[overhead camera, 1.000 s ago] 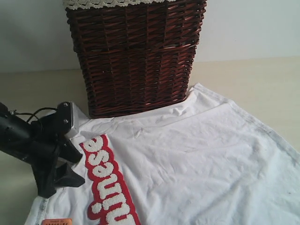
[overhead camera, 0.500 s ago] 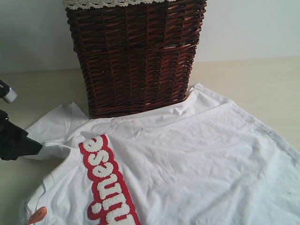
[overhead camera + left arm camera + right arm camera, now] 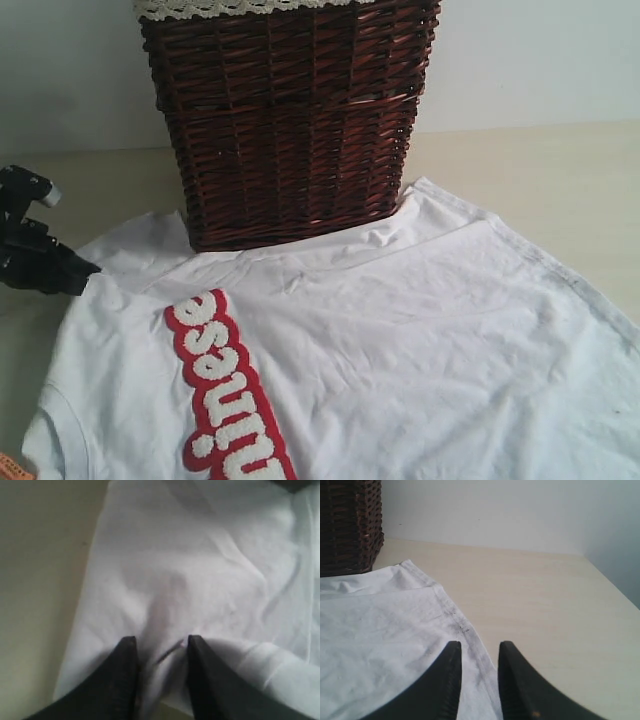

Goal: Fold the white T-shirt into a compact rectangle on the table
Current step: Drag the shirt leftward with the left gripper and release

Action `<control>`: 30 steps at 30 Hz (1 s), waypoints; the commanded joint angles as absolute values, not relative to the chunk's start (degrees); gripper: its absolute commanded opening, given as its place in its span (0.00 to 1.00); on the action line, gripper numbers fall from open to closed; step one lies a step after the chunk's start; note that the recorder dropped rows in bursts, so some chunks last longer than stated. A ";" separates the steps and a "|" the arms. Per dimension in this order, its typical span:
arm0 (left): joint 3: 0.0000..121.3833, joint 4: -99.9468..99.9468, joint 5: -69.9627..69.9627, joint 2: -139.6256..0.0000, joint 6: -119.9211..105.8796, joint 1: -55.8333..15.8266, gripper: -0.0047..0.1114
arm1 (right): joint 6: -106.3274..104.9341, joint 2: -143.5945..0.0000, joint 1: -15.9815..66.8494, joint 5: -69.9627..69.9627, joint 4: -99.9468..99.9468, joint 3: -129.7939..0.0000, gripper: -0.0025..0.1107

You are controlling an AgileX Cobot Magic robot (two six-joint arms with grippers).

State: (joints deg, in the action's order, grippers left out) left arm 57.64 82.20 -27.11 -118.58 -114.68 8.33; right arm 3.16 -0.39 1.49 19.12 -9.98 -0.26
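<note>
The white T-shirt (image 3: 400,340) lies spread over the table (image 3: 540,170), its red letter band (image 3: 225,390) running toward the front edge. One sleeve reaches out to the left, and my left gripper (image 3: 85,268) sits at its tip. In the left wrist view a raised ridge of sleeve cloth (image 3: 190,570) runs in between the left gripper (image 3: 161,645) fingers, which close on it. My right gripper (image 3: 479,650) is out of the exterior view. It stands open over the shirt's side hem (image 3: 465,630), one finger above cloth, the other above bare table (image 3: 545,605).
A dark wicker basket (image 3: 290,120) with cream lace trim stands at the back, touching the shirt's far edge; it also shows in the right wrist view (image 3: 350,525). A pale wall rises behind the table. An orange tag (image 3: 10,465) peeks out at the front left corner.
My left gripper has moved left and toward the back, drawing the folded-in sleeve out flat. The shirt's left side has spread and shifted left with it.
</note>
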 commanded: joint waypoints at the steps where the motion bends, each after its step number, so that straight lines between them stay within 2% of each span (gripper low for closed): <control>1: 63.89 84.66 -24.49 -122.19 -115.49 8.41 0.18 | 3.18 0.00 1.30 18.77 -10.47 0.00 0.27; 7: 66.84 84.34 -21.31 -119.56 -108.62 8.81 0.17 | 3.18 0.00 1.30 18.77 -10.47 0.00 0.27; 10: 66.60 75.22 -28.47 -115.43 -96.62 10.41 0.17 | 3.18 0.00 1.30 18.77 -10.47 0.00 0.27; 13: 66.60 66.50 -41.61 -113.17 -88.09 11.92 0.17 | 3.18 0.00 1.30 18.77 -10.47 0.00 0.27; 17: 66.18 59.25 -55.49 -112.52 -84.31 12.67 0.17 | 3.18 0.00 1.30 18.77 -10.47 0.00 0.27; 30: 60.54 64.25 -49.53 -111.42 -85.85 12.55 0.17 | 3.18 0.00 1.30 18.77 -10.47 0.00 0.27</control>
